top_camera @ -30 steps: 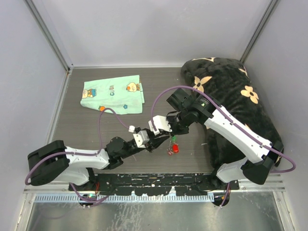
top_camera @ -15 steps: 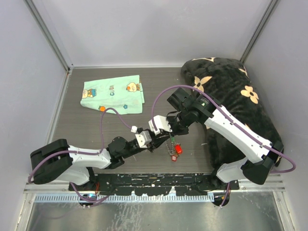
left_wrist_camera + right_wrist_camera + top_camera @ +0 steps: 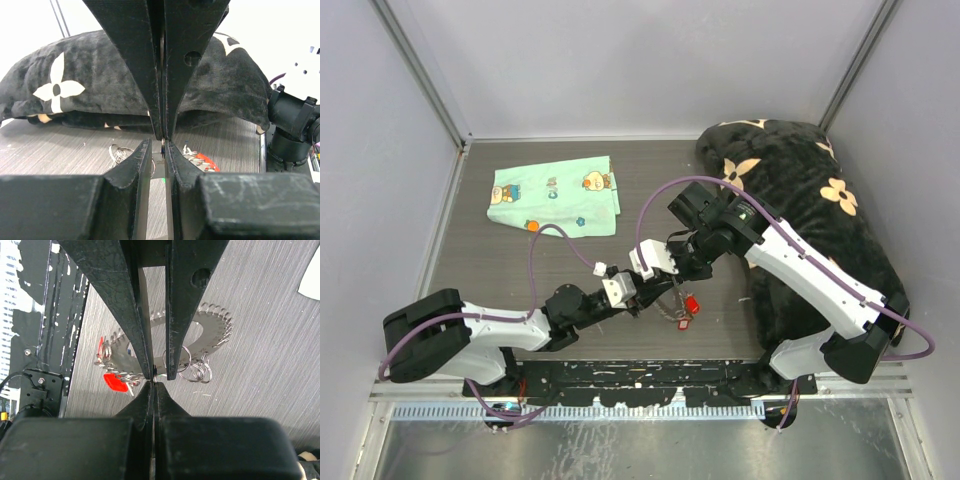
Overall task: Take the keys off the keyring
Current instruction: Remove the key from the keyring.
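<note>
The keyring (image 3: 212,327) (image 3: 672,308) is a flat silver loop with a toothed rim, and is held well above the table between both grippers. A red-headed key (image 3: 116,382) and silver keys hang on its left side; the red key also shows in the top view (image 3: 692,303) and the left wrist view (image 3: 202,160). My left gripper (image 3: 159,142) is slightly open at the keyring's band. My right gripper (image 3: 154,381) comes from the opposite side and is shut on a small ring at the rim. The fingertips nearly touch (image 3: 655,292).
Loose small split rings (image 3: 196,369) hang on the keyring beside the fingers. A black flower-print blanket (image 3: 810,200) fills the right side. A mint-green cartoon cloth (image 3: 555,198) lies at the back left. Metal walls enclose the table.
The red key and the bunch have shifted slightly to the right and up. Both grippers have stayed almost where they were, the right still closed, the left slightly open.
</note>
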You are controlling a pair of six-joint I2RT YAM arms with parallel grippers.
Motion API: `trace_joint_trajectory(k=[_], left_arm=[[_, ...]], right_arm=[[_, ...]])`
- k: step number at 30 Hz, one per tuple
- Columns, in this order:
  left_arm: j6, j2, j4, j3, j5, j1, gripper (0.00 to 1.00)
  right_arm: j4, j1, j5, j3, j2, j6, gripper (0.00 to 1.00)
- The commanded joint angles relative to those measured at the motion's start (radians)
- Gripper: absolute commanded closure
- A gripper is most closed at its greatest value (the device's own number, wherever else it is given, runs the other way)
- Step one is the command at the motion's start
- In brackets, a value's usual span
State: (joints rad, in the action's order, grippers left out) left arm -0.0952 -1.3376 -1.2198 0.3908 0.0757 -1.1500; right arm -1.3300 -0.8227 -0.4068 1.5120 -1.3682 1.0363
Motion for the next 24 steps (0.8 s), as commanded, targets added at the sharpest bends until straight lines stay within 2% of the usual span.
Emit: trace_joint_trajectory(k=[1, 15, 18, 24], left_arm=[[-0.021, 0.001, -0.035, 0.036, 0.002, -0.002, 0.83], [-0.016, -0.002, 0.006, 0.051, 0.025, -0.002, 0.88], [-0.015, 0.002, 0.016, 0.052, 0.034, -0.002, 1.0], [-0.017, 0.025, 0.052, 0.055, 0.043, -0.001, 1.0]], right_arm=[[0.006, 0.003, -0.032, 0.047, 0.021, 0.005, 0.99], [0.006, 0.005, -0.057, 0.043, 0.026, 0.013, 0.99], [0.007, 0.006, -0.062, 0.036, 0.028, 0.013, 0.99], [0.017, 0.02, -0.077, 0.024, 0.042, 0.013, 0.99]])
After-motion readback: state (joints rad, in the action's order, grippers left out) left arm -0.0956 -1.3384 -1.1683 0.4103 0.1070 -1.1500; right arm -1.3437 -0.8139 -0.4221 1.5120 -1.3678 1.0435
